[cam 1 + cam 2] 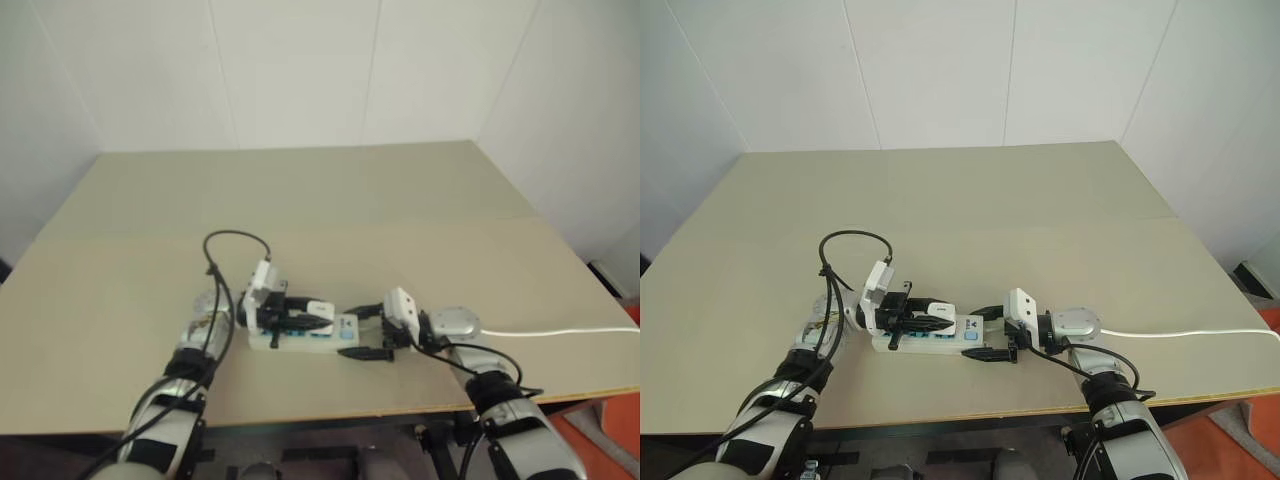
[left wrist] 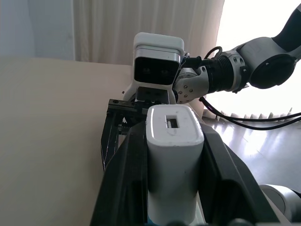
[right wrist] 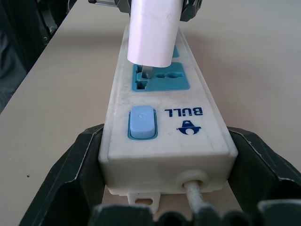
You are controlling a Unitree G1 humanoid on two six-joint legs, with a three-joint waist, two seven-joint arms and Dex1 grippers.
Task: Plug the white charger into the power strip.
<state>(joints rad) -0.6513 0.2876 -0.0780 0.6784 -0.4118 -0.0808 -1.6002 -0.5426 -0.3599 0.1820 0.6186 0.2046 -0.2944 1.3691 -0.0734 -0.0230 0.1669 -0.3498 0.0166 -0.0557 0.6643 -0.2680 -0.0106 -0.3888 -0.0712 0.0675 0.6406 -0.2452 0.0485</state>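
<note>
On my left, the left hand [image 1: 300,322] reaches in level, pointing rightward, clenched on the white charger [image 1: 320,309]. I see the charger standing over the power strip [image 3: 162,122], its lower end at the blue socket [image 3: 162,80] beside the blue switch [image 3: 141,122]. The strip lies flat on the bench [image 1: 330,200]. On my right, the right hand [image 1: 366,330] points leftward, its fingers [image 3: 66,188] grasping the strip's cord end from both sides.
</note>
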